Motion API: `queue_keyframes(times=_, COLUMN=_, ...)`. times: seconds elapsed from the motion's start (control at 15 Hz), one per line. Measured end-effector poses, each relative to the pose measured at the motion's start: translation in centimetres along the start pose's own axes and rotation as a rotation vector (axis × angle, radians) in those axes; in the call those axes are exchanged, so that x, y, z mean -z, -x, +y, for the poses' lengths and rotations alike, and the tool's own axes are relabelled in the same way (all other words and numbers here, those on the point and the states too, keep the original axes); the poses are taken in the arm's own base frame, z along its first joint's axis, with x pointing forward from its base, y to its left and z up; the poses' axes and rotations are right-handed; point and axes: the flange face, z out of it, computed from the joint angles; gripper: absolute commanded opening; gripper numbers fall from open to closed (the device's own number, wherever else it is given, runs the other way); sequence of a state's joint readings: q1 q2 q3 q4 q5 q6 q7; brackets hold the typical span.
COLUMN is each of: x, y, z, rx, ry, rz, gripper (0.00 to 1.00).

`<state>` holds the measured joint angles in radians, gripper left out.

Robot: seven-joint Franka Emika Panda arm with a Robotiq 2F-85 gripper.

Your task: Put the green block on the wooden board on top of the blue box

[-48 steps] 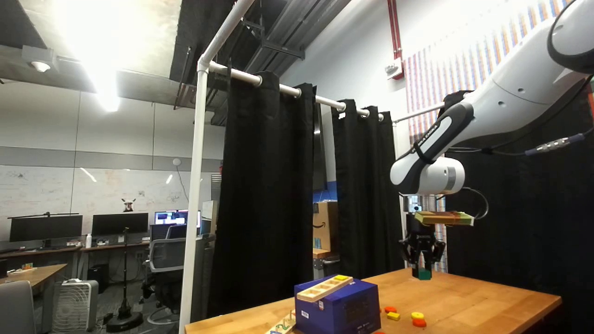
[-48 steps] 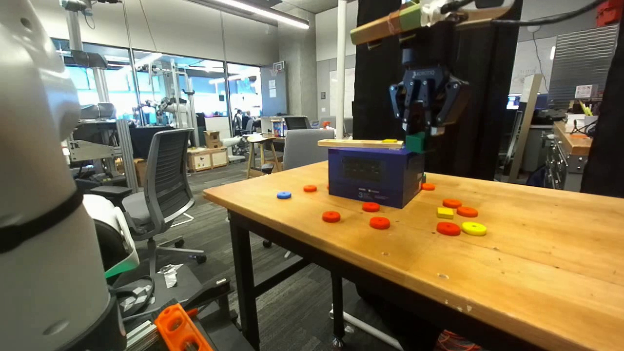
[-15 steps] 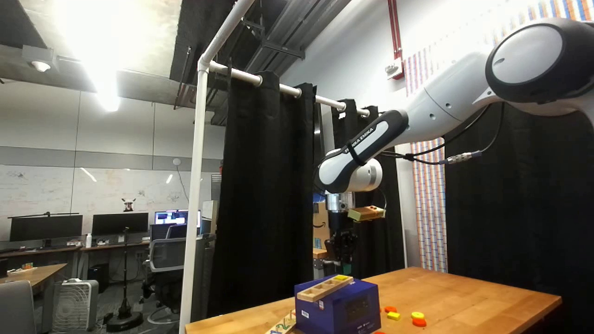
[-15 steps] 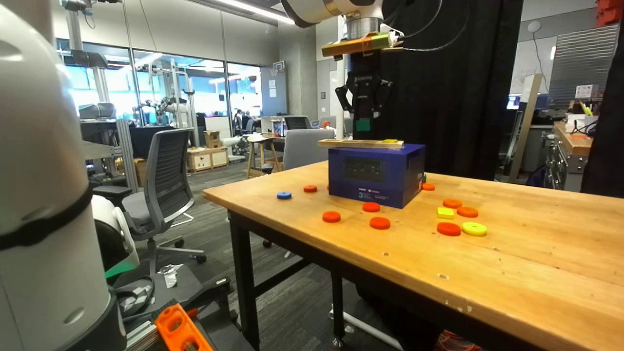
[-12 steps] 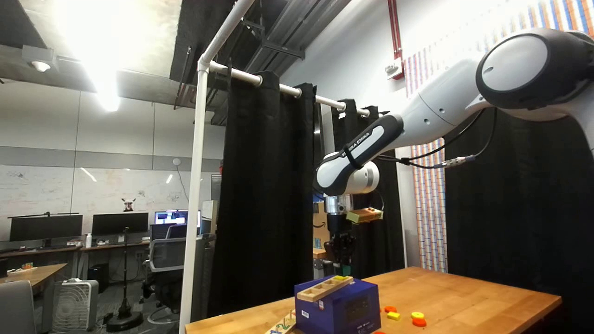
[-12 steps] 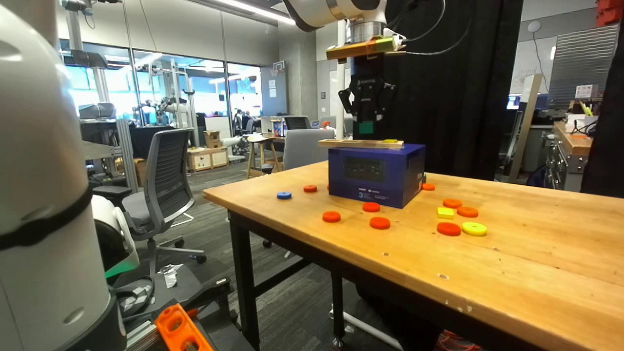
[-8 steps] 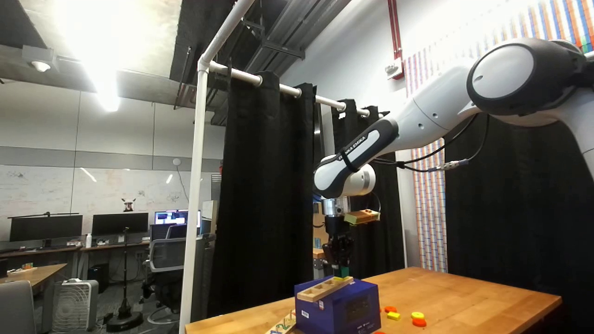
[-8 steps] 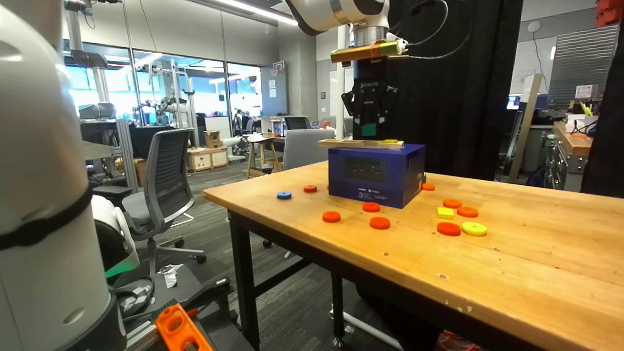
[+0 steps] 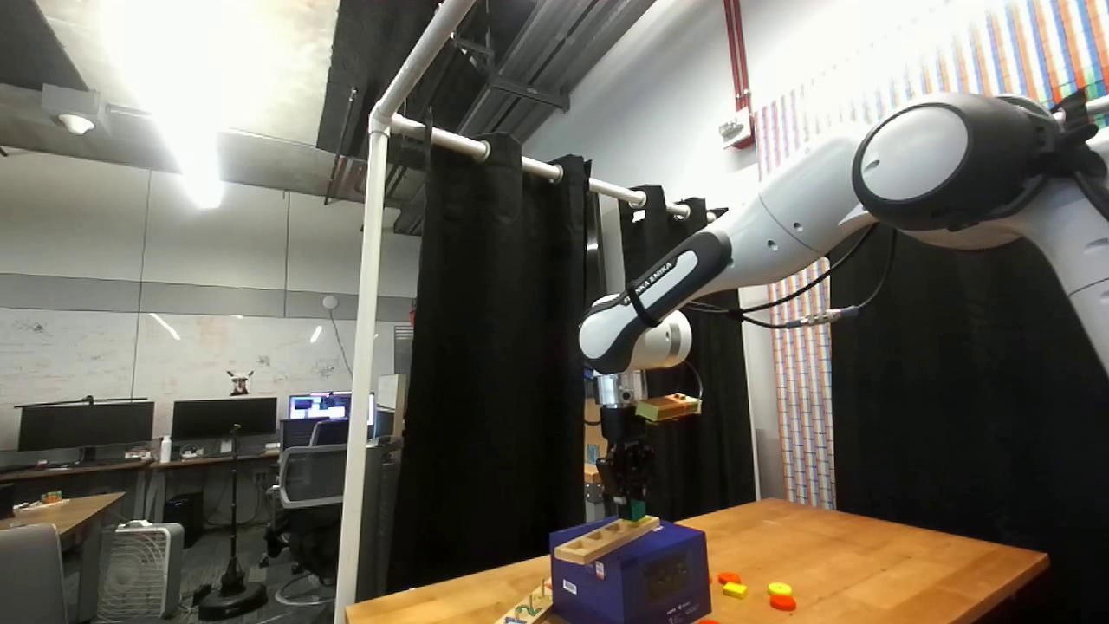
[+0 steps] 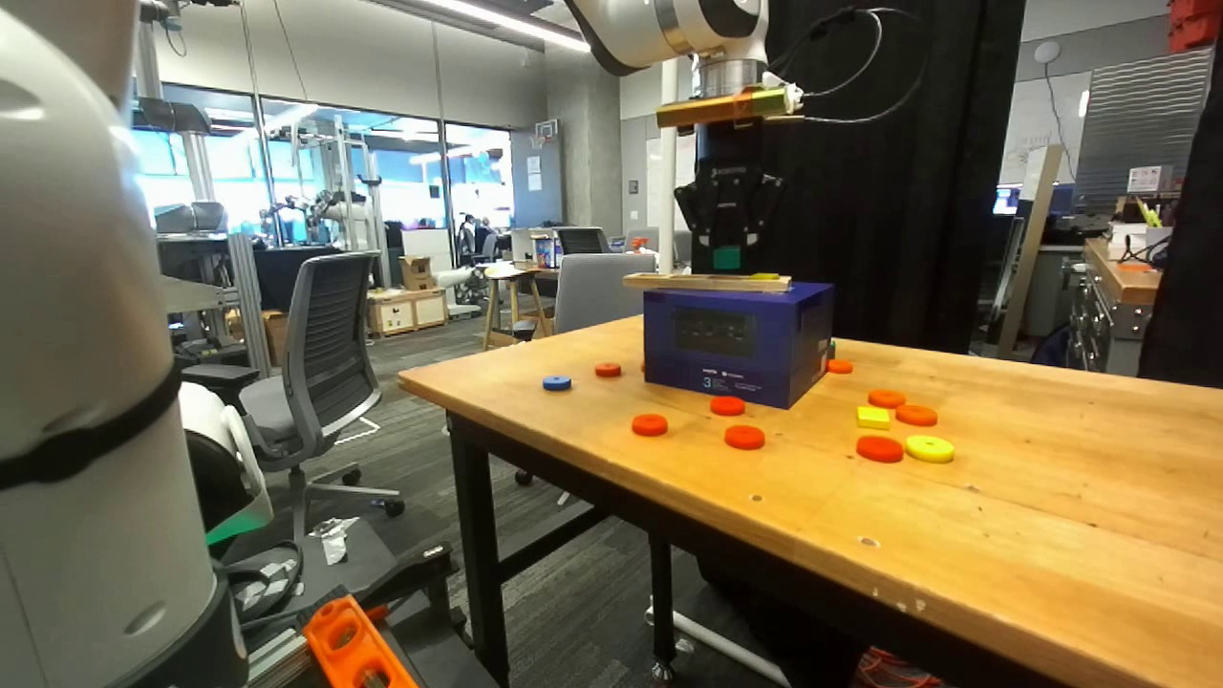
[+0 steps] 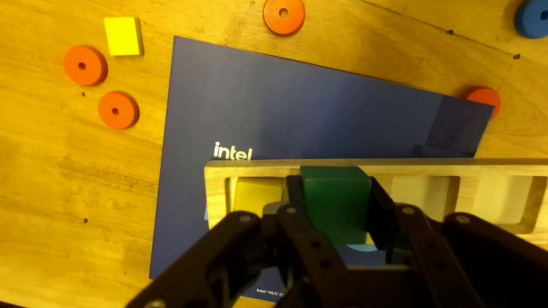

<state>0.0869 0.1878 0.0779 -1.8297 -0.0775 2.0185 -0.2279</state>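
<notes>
The green block (image 9: 638, 510) is held between my gripper's fingers (image 11: 336, 201), which are shut on its sides. The block (image 10: 727, 258) hangs just above the wooden board (image 10: 683, 281), with a small gap visible in an exterior view. The board is a long, light slotted piece lying across the top of the blue box (image 10: 736, 334). In the wrist view the block (image 11: 338, 205) covers the slot beside the one holding a yellow block (image 11: 257, 194). Two bare slots show on its other side. The blue box (image 11: 278, 102) shows beneath the board.
On the wooden table (image 10: 1003, 506) around the box lie several orange discs (image 10: 745, 438), a yellow square block (image 10: 872, 418), a yellow disc (image 10: 929, 449) and a blue disc (image 10: 557, 383). A pegged number board (image 9: 528, 607) lies beside the box.
My gripper has carried the green block across from beyond the box to over the board. During the last second it has come lower and shifted slightly along the board. The box and board have not moved.
</notes>
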Motion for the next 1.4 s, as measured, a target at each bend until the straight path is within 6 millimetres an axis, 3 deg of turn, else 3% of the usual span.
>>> queue_keyframes(times=0.47, x=-0.24, y=-0.82, z=-0.88, rx=0.019, ry=-0.006, rz=-0.005, gripper=0.15)
queue_keyframes(times=0.53, x=-0.29, y=-0.9, z=-0.98, rx=0.021, ry=-0.007, rz=-0.006, gripper=0.24)
queue_keyframes(times=0.6, x=-0.34, y=-0.95, z=-1.03, rx=0.022, ry=-0.007, rz=-0.007, gripper=0.62)
queue_keyframes(times=0.67, x=-0.41, y=-0.96, z=-1.03, rx=0.022, ry=-0.008, rz=-0.009, gripper=0.62)
queue_keyframes(times=1.0, x=-0.62, y=-0.86, z=-0.9, rx=0.019, ry=-0.012, rz=-0.027, gripper=0.99)
queue_keyframes(times=1.4, x=-0.32, y=-0.85, z=-0.71, rx=0.014, ry=-0.014, rz=-0.034, gripper=1.0)
